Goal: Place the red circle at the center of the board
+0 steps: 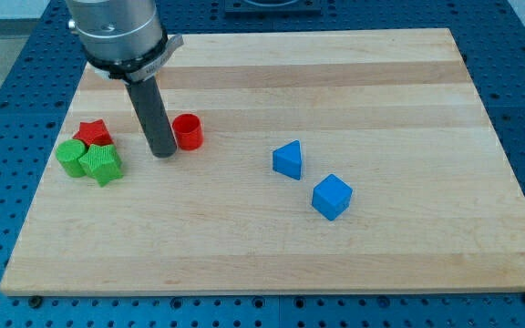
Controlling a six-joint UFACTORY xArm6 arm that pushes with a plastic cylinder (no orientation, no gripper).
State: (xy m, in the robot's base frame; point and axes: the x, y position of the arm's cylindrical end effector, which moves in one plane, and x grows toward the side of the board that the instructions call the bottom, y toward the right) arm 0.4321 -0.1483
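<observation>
Red circle (pixel 187 131) sits left of the board (pixel 408 255) centre, my tip (pixel 163 153) touching its left side, nothing to grip with, so you see the rightward push mostly still ahead.

place: robotics lab; signs: blue perforated bench (pixel 7 91) | wooden board (pixel 381 82) | robot arm (pixel 117 32)
</observation>
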